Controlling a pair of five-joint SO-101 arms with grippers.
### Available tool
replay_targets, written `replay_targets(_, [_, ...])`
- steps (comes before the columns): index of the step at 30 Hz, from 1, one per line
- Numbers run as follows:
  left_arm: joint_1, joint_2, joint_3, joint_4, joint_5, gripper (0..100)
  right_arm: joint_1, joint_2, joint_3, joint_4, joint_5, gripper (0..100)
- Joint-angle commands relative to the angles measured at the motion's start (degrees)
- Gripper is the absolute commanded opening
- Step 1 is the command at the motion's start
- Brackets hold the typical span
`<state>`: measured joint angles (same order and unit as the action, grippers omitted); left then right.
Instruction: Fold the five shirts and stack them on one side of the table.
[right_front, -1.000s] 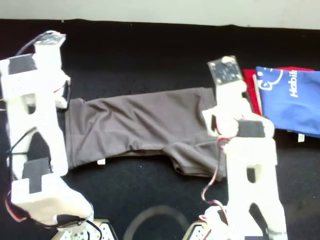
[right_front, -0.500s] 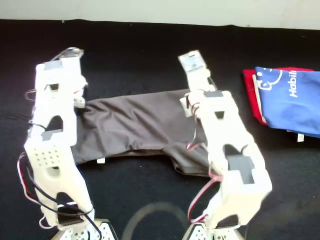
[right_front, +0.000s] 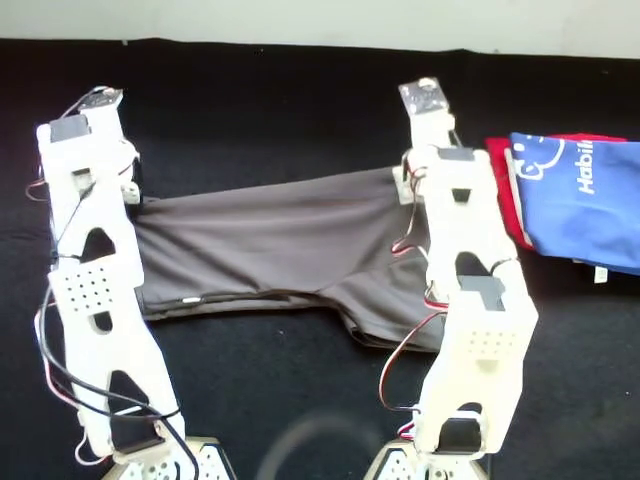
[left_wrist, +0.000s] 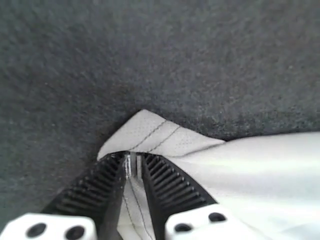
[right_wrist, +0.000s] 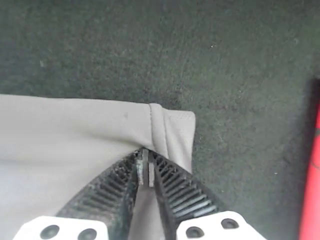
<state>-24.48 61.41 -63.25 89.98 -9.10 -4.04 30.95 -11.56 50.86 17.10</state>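
Observation:
A grey shirt (right_front: 270, 250) lies spread across the middle of the black table, folded lengthwise. My left gripper (left_wrist: 133, 167) is shut on the grey shirt's (left_wrist: 235, 170) hemmed corner at the shirt's left end (right_front: 140, 205). My right gripper (right_wrist: 145, 170) is shut on the hemmed corner of the grey shirt (right_wrist: 65, 130) at its right end (right_front: 405, 185). The cloth stretches fairly taut between the two arms. A folded blue shirt (right_front: 580, 200) rests on a folded red shirt (right_front: 503, 185) at the table's right side.
The black table cloth (right_front: 250, 100) runs bare behind the shirt up to the pale wall. A strip of the red shirt (right_wrist: 310, 165) lies close beside my right gripper. Both arm bases stand at the front edge.
Both arms swung inward half a second ago, then spread apart again. The grey shirt is now pulled straighter and flatter between the two grippers.

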Motion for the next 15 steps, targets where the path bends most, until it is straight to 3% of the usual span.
replay_targets(1, [3.5,-0.8,-11.5,8.3,0.2,1,-1.3,-0.7,-7.8,7.0,-0.5,0.7])
replay_targets(7, [6.2,-0.7,-20.6,11.3,0.3,1,-4.7,0.0,-15.7,8.7,-0.5,0.7])
replay_targets(15, [5.1,6.9,-17.1,6.7,0.2,1,-5.9,11.0,-16.0,2.2,-0.3,0.7])
